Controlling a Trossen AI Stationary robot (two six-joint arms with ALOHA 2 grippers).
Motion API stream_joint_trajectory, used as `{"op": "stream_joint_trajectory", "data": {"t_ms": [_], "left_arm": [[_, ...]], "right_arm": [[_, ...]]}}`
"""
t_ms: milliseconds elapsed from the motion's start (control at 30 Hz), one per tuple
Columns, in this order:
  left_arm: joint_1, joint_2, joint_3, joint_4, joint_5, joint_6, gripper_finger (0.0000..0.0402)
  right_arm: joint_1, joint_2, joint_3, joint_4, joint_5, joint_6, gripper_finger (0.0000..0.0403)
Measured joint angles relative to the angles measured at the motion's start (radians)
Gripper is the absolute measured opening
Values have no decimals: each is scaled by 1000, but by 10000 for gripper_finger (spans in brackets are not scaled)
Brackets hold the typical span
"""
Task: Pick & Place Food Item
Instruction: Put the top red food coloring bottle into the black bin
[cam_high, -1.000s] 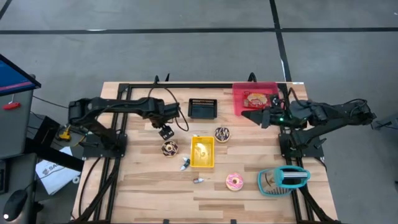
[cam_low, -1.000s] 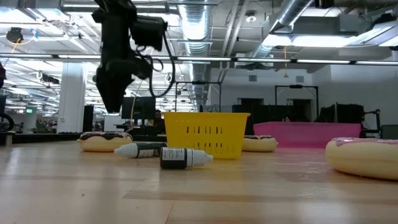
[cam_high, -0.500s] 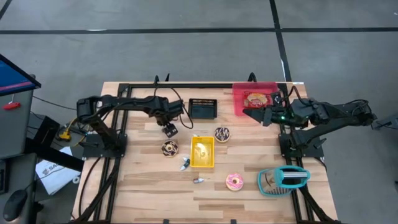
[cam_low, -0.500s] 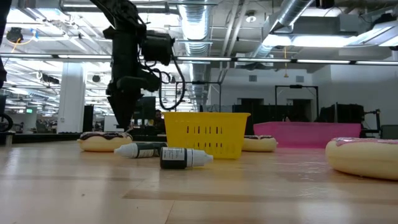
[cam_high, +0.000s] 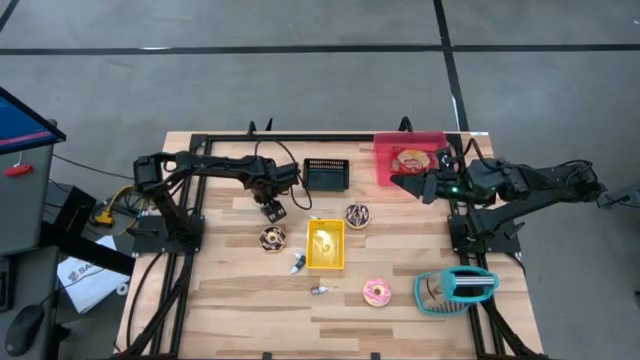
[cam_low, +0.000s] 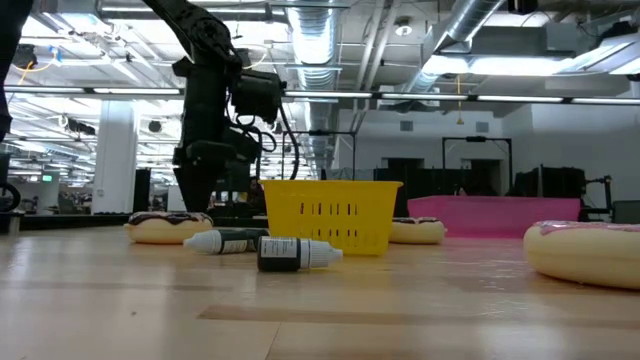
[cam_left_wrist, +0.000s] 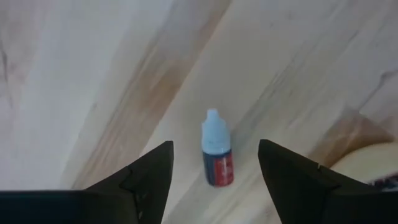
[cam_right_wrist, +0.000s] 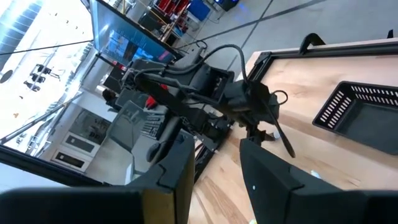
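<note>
My left gripper points straight down over the table's left middle, open. In the left wrist view its fingers stand on either side of a small dropper bottle with a pale cap, lying on the wood, apart from it. A chocolate donut lies just nearer; its edge shows beside the bottle. A second dark donut and a pink donut lie farther right. My right gripper hovers level at the pink tray's near edge, open and with nothing in it.
A yellow basket stands mid-table with two small bottles near it. A black basket sits at the far middle. The pink tray holds a packaged item. A teal object lies at the near right.
My left gripper has come down toward the table, from well above the chocolate donut to just over the wood beside it, still pointing down.
</note>
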Motion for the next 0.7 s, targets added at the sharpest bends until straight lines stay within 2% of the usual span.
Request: {"op": "stream_joint_trajectory", "data": {"t_ms": [500,600,700], "left_arm": [[1,74,0,32,-3,-20,196],[1,73,0,44,-3,-26,177],[1,73,0,40,-3,-26,143]], "right_arm": [[0,0,0,0,0,-8,122],[0,0,0,0,0,-8,122],[0,0,0,0,0,-8,122]]}}
